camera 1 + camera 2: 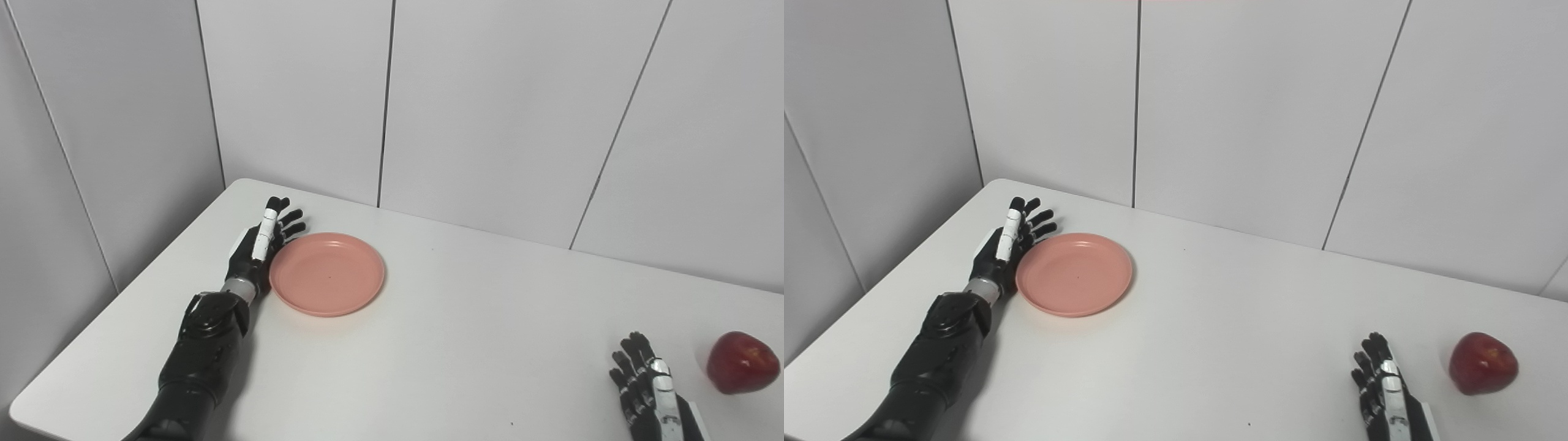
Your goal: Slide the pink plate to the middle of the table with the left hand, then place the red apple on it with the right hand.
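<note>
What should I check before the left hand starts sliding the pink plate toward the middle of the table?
1. Left hand beside the pink plate on its left rim: ok.
2. Actual contact of hand with rim: cannot tell.
3. Plate empty: ok.
4. Table bare between plate and middle: ok.
5. Right hand open, low, away from the plate's path: ok.
6. Red apple on the table right of the right hand, not held: ok.

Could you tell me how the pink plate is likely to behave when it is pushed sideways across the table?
The pink plate looks shallow and flat-based, so it should probably slide rather than tip. The left robot hand sits at one rim edge, so it may spin. The white table looks smooth.
</note>
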Robot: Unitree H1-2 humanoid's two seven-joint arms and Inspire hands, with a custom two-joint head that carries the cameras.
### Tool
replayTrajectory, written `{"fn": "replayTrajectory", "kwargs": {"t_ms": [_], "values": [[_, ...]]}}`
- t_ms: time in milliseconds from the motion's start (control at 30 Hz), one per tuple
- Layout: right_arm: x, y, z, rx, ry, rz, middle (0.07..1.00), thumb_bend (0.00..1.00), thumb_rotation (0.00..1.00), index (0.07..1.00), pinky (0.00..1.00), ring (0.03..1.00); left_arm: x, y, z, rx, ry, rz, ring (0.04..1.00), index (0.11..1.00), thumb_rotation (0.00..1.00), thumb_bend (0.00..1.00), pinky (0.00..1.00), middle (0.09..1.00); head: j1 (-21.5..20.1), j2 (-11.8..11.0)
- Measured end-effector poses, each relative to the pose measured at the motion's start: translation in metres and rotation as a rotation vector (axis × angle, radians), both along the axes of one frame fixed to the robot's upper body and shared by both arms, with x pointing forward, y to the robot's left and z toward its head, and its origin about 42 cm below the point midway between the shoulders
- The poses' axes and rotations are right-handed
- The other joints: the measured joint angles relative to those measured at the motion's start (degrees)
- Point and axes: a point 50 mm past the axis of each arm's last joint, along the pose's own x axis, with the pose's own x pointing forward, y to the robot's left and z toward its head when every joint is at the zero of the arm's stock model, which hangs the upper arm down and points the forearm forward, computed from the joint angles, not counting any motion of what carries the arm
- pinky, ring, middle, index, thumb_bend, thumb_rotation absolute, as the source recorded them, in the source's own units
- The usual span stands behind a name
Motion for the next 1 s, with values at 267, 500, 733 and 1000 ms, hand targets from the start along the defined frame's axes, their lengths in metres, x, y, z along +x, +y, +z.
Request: {"fn": "replayTrajectory", "kwargs": {"t_ms": [267,500,733,1000], "values": [[-0.001,0.002,0.0,0.004,-0.001,0.001,0.967,0.77,0.81,0.953,1.0,0.977,0.004,-0.007,0.0,0.009,0.006,-0.022,0.852,0.938,0.93,0.82,0.78,0.885,0.0,0.26],[-0.002,0.003,0.001,0.006,-0.003,0.003,0.969,0.78,0.8,0.952,1.0,0.98,0.009,-0.018,-0.001,0.0,0.01,-0.031,0.847,0.931,0.94,0.8,0.77,0.873,-0.18,0.26],[-0.002,0.005,0.001,0.01,-0.005,0.002,0.974,0.8,0.79,0.96,1.0,0.984,0.014,-0.034,-0.003,-0.021,0.009,-0.049,0.849,0.929,0.91,0.82,0.77,0.871,-0.53,0.26],[-0.002,0.007,0.002,0.013,-0.008,0.004,0.963,0.8,0.79,0.942,1.0,0.977,0.019,-0.053,-0.005,-0.035,0.011,-0.079,0.845,0.925,0.91,0.84,0.76,0.868,-0.97,0.35]]}}
